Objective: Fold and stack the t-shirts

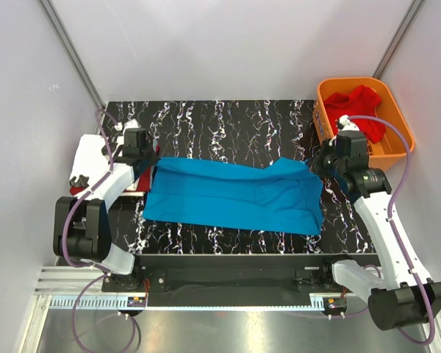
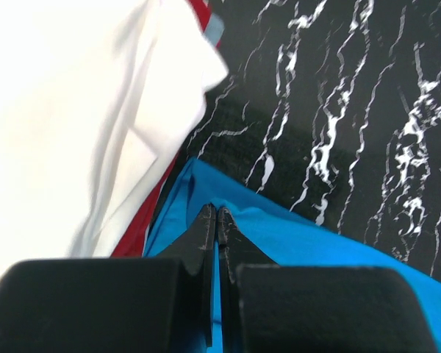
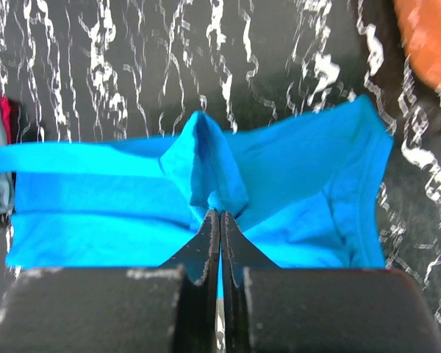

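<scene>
The left gripper (image 1: 153, 162) and right gripper (image 1: 317, 166) each pinch a far corner of the blue shirt (image 1: 235, 195), spread across the tabletop (image 1: 228, 121); a neat fold likely needs both ends moved level, cloth taut.

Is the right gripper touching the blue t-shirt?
Touching. The right wrist view shows the right gripper shut on a raised pinch of the blue t-shirt.

You have the blue t-shirt (image 1: 235, 197) spread flat mid-table (both ends pinched into peaks), the white t-shirt (image 1: 84, 158) folded at left atop a dark red t-shirt (image 1: 76, 190), and the red t-shirt (image 1: 364, 103) heaped in the orange basket (image 1: 353, 82).
</scene>
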